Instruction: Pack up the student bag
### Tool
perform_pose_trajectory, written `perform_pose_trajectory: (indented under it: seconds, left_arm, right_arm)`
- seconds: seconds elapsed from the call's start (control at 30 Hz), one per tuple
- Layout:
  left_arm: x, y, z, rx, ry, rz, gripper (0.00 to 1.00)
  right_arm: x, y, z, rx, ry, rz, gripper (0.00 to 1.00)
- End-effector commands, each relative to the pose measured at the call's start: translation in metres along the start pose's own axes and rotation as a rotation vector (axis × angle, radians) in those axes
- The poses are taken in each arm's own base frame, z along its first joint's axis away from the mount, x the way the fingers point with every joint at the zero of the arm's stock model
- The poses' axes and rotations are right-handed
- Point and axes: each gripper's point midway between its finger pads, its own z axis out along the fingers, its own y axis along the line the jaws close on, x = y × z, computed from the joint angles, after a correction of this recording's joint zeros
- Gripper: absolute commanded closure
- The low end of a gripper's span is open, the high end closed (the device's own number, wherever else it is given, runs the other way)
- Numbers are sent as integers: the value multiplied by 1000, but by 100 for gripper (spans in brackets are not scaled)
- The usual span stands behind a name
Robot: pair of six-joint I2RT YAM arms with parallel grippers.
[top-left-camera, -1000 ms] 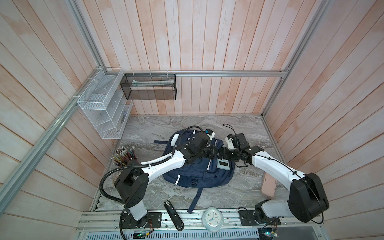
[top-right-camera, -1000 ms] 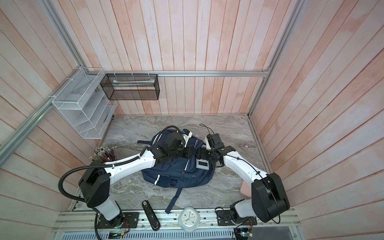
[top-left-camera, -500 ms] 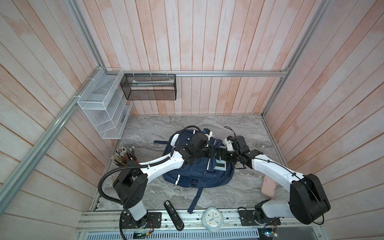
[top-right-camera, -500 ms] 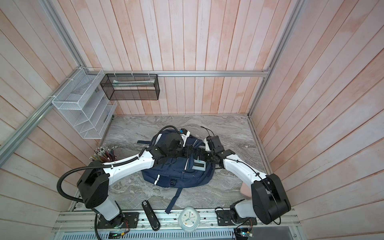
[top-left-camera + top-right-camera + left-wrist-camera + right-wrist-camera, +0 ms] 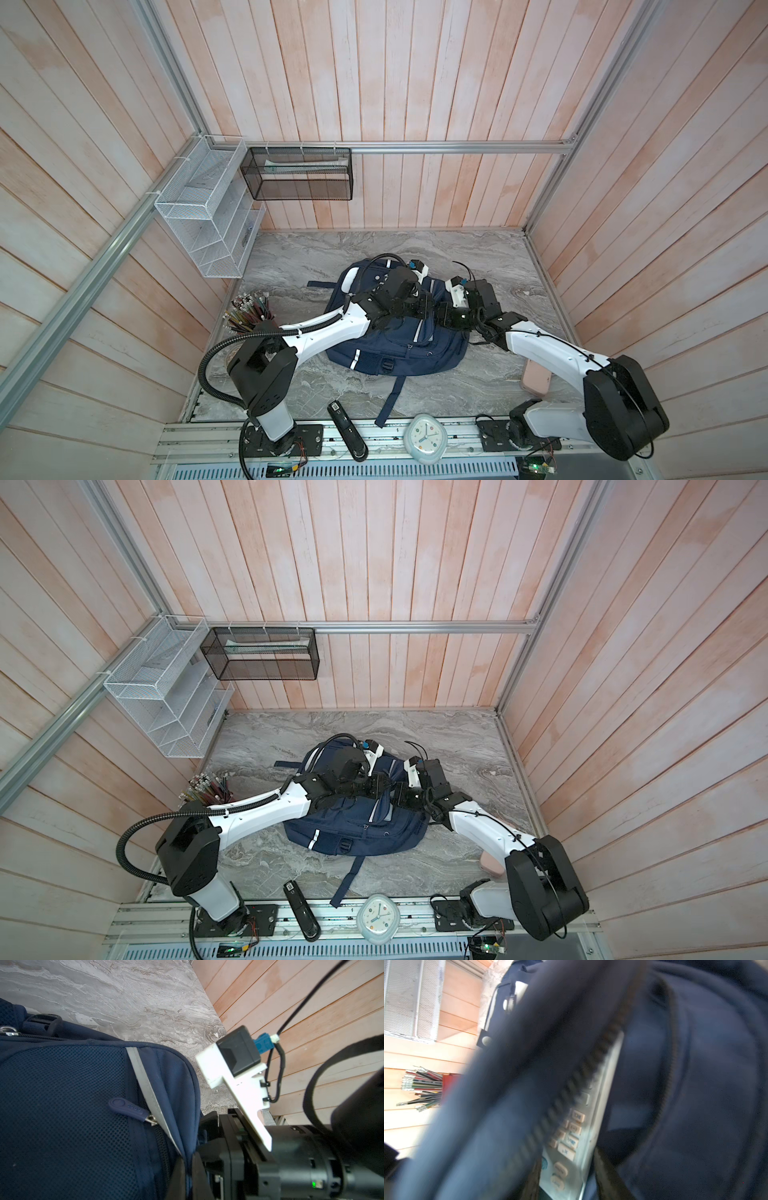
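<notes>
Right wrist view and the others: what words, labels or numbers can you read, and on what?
Nothing reads cleanly.
Keys on the calculator in the student bag opening: printed, too blurred.
Raised lettering on the zipper pull: illegible.
Numerals on the clock: too small.
White label on the black tool: too small.

Your student bag (image 5: 62,1105) is matt navy woven cloth, coarse open mesh on one panel, with a smooth grey stripe (image 5: 143,1084) and a rubbery zip pull (image 5: 128,1108). The table (image 5: 124,991) looks like veined stone, low sheen. The walls (image 5: 415,83) are pale wood planks, the rack (image 5: 199,224) white wire mesh, the calculator (image 5: 583,1126) smooth plastic.
</notes>
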Motion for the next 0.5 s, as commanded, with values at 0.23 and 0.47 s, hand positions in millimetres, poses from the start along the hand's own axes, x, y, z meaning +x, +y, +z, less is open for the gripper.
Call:
perform_pose_trajectory:
  seconds: [0.23, 0.47]
  left_arm:
    - [-16, 8, 10, 2, -55, 8, 98]
    - [1, 17, 37, 32, 18, -10, 76]
  right_arm:
    - [-9, 37, 9, -193, -28, -45, 58]
    - [8, -16, -34, 8, -87, -20, 46]
